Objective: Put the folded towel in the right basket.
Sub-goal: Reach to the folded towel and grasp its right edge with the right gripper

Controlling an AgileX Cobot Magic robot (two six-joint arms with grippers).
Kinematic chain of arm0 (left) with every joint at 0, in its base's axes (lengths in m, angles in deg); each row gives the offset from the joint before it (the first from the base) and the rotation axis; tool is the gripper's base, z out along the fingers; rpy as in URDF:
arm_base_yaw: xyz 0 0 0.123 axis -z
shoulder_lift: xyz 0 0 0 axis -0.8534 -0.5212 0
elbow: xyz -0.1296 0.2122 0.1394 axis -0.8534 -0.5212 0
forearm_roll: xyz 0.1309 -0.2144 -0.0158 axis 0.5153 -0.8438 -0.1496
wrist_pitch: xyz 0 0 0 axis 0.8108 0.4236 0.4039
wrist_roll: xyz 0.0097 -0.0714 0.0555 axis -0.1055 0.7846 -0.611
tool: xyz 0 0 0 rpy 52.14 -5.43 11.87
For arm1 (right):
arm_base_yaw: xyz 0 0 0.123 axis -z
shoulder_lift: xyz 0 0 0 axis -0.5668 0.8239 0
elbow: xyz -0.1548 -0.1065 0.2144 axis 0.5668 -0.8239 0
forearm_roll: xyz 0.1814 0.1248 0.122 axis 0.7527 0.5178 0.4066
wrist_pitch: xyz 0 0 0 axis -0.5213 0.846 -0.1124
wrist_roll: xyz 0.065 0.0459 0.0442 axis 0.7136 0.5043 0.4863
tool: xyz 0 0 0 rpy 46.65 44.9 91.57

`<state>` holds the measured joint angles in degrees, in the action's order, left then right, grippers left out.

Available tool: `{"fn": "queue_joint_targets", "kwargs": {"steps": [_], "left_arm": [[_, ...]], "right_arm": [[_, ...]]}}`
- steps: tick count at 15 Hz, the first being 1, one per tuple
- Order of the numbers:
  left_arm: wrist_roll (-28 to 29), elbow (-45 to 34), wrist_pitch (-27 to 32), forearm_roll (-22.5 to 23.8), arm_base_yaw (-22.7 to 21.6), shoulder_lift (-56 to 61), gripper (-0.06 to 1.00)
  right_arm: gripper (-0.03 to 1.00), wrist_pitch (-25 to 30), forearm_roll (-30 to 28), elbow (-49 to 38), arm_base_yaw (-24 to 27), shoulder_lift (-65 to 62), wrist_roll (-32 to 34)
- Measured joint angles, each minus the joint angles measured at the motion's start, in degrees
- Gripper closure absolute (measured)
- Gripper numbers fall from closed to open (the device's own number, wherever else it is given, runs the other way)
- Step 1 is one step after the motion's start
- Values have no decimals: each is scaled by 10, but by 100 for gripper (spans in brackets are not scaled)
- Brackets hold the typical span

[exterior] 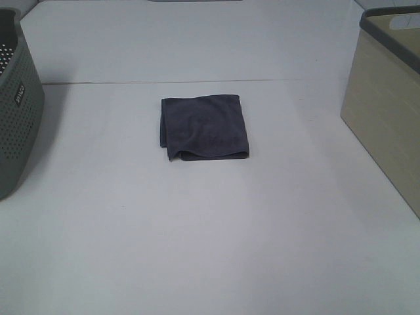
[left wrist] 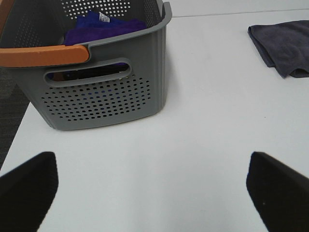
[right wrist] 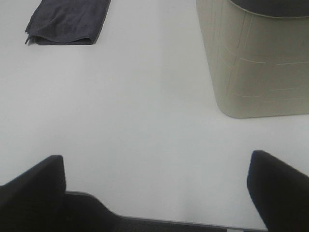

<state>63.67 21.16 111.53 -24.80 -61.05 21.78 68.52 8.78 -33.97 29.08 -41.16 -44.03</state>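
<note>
A dark grey folded towel [exterior: 205, 126] lies flat in the middle of the white table; it also shows in the left wrist view [left wrist: 285, 44] and in the right wrist view [right wrist: 67, 20]. The right basket [exterior: 387, 105] is beige with a dark grey rim and stands at the table's right edge; it shows in the right wrist view [right wrist: 258, 63] too. My left gripper [left wrist: 152, 193] is open and empty near the table's front left. My right gripper [right wrist: 157, 191] is open and empty near the front edge. Neither arm shows in the exterior high view.
A grey perforated basket [exterior: 16, 98] stands at the left edge; in the left wrist view [left wrist: 104, 92] it has an orange handle [left wrist: 43, 55] and holds purple cloth [left wrist: 104, 26]. Bare table [exterior: 210, 230] lies between the towel and both baskets.
</note>
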Motion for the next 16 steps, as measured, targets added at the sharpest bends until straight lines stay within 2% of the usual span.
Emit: {"fn": "queue_joint_targets", "kwargs": {"steps": [16], "left_arm": [[0, 0, 0, 0, 0, 0, -5]], "right_arm": [[-1, 0, 0, 0, 0, 0, 0]]}}
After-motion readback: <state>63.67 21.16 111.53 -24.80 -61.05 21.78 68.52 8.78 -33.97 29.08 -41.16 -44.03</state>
